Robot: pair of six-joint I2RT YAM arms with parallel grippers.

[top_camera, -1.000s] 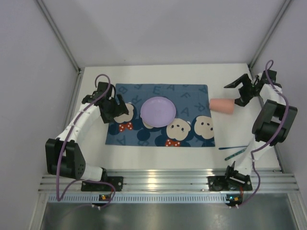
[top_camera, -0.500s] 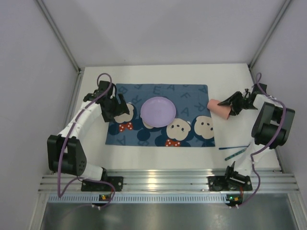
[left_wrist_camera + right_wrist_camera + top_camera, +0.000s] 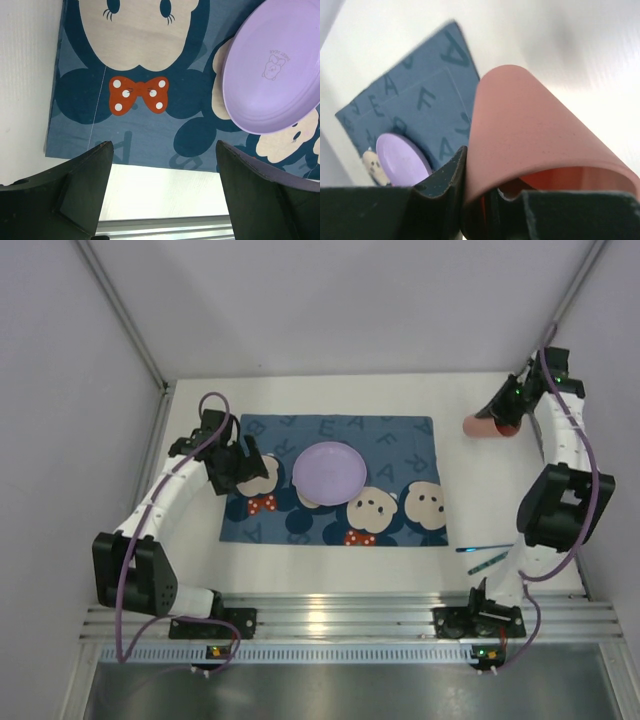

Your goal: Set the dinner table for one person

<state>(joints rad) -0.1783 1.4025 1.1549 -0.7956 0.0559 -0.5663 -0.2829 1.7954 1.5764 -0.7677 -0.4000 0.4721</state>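
The main change is at the right hand (image 3: 505, 412). 1 second ago it stood wide open beside the pink cup (image 3: 487, 426), which lay on its side on the white worktop (image 3: 330, 395), just to the right of the placemat (image 3: 400, 440). Half a second ago the hand had reached the mouth of the cup. Now it has closed on the rim, and the wrist view shows 1 finger outside the wall and 1 inside. The cup has left its old place and is now nearer the far right corner. It seems raised above the worktop, with its mouth turned toward the hand.

The left hand (image 3: 245, 462) has hardly moved. It hangs over the left part of the placemat with its jaws wide apart and nothing between them. The purple plate (image 3: 328, 472) lies on the middle of the placemat as before. 2 thin utensils (image 3: 490, 555) lie on the worktop near the right arm's base, apart from the placemat. I cannot tell what kind they are.

In my judgement the plate is already placed and the cup is the step now in hand. It must still be turned upright and set down near the plate. The grip on the rim is thin, so the cup could slip while turning.
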